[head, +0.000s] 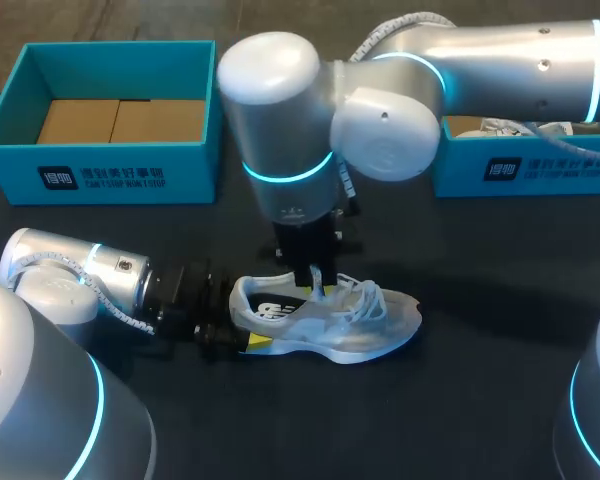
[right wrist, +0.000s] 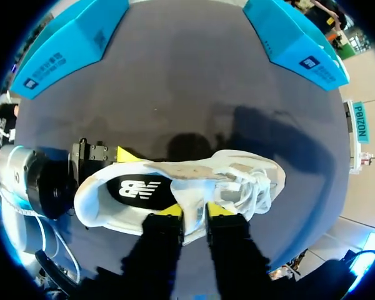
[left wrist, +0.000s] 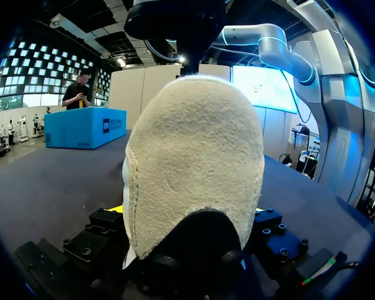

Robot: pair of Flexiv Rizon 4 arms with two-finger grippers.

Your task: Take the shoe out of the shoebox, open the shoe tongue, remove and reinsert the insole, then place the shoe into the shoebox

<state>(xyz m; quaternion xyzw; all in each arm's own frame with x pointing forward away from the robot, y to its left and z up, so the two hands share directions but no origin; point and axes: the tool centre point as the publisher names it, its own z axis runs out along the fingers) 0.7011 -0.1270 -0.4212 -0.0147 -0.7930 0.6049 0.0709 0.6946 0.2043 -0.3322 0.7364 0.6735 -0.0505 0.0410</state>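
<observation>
A: L gripper (head: 238, 330), status?
B: Closest in, lying low over the table (head: 460, 400). It's clamped on the heel of the shoe (head: 330, 318), one finger on each side. Shoe's out of the box, standing on its sole, toe twd my right.
A: R gripper (right wrist: 194, 211)?
B: Comes straight down at the shoe's opening. Fingers are nearly together w/ white upper pinched btwn them. Can't tell if that's tongue or side wall. Insole (right wrist: 140, 189) looks seated inside.
A: So step = opening the tongue?
B: I'd say so. To do it well, L should hold the heel pinned so the shoe can't tip or slide. R should pull up & twd the toe, slowly, w/o snagging the laces (head: 365, 295). The gap needs to be wide enough for the insole.
A: Boxes?
B: Far edge. Blue shoebox (head: 100, 175) at far left, empty-looking. Second blue box (head: 520, 170) at far right. Both well apart from the shoe.
</observation>
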